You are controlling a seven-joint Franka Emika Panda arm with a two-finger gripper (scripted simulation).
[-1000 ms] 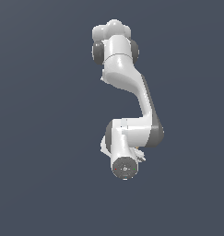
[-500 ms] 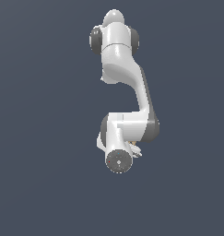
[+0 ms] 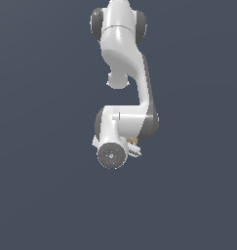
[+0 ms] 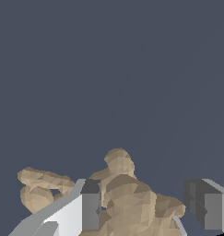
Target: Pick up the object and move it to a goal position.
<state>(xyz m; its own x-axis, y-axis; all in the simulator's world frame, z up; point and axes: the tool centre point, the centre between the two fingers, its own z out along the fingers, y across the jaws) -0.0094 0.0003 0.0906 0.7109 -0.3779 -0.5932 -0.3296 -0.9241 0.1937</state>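
In the wrist view the object (image 4: 127,203), a small tan lumpy figure with stubby limbs, sits between my two fingers. The left pad (image 4: 91,205) and the right pad (image 4: 201,203) both meet its sides, and one limb sticks out past the left finger. My gripper (image 4: 145,205) is shut on the object. In the exterior view only a tan sliver of the object (image 3: 133,141) shows beside the white wrist, and the gripper's fingers stick out next to it.
The white arm (image 3: 122,63) hangs down the middle of the exterior view over a plain dark grey ground. Nothing else shows around it.
The wrist has shifted up and toward the exterior view's left, and the upper arm has risen and straightened. The tan piece stays beside the wrist.
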